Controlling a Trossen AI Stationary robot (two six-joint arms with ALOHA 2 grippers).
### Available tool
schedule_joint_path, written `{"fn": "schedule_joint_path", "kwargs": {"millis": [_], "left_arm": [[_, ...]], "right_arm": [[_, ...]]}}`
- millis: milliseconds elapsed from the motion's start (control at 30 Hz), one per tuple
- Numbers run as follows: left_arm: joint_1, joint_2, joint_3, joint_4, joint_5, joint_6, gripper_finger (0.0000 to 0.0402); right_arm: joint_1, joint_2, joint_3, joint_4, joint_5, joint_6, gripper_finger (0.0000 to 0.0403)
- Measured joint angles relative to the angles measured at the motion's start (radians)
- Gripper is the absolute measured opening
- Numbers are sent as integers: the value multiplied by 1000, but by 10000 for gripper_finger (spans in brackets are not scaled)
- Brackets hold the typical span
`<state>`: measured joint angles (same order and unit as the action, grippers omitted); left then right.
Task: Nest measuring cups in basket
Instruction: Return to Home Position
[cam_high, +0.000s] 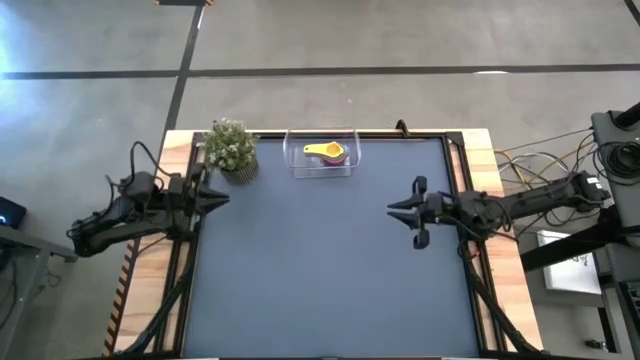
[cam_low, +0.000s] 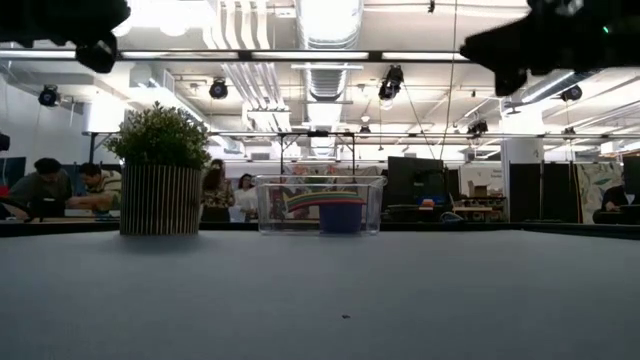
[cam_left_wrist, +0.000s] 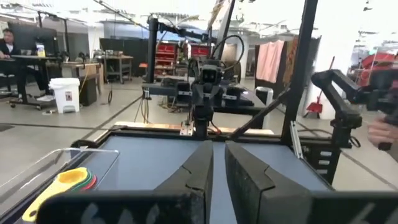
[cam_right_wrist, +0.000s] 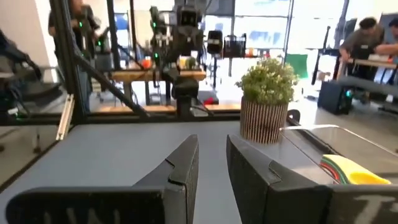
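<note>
The measuring cups (cam_high: 325, 152) sit nested in one stack inside the clear basket (cam_high: 295, 166) at the table's far edge, with the yellow one on top. The low view shows the coloured stack (cam_low: 335, 210) behind the basket's clear wall (cam_low: 270, 208). My left gripper (cam_high: 222, 198) hovers over the table's left side, pointing right, with a narrow gap between its fingers (cam_left_wrist: 219, 155). My right gripper (cam_high: 390, 208) hovers over the right half, pointing left, also slightly open (cam_right_wrist: 212, 149). Both are well clear of the basket. The stack also shows in the left wrist view (cam_left_wrist: 69, 180) and the right wrist view (cam_right_wrist: 348, 168).
A potted green plant (cam_high: 232, 148) in a ribbed pot stands on the table just left of the basket. A dark frame rail (cam_high: 455, 150) runs round the blue mat. People sit and stand in the room beyond the table (cam_low: 45, 185).
</note>
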<state>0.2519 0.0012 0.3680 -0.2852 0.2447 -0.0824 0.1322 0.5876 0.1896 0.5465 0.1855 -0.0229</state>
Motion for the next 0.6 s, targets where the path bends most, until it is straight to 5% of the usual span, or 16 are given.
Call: {"fn": "schedule_joint_path", "kwargs": {"millis": [200, 600], "left_arm": [[0, 24, -18, -24, -1, 47, 24], [0, -1, -249, 194, -18, -3, 24]], "right_arm": [[0, -116, -127, 86, 102, -44, 73], [-2, -243, -177, 19, 113, -71, 72]]}}
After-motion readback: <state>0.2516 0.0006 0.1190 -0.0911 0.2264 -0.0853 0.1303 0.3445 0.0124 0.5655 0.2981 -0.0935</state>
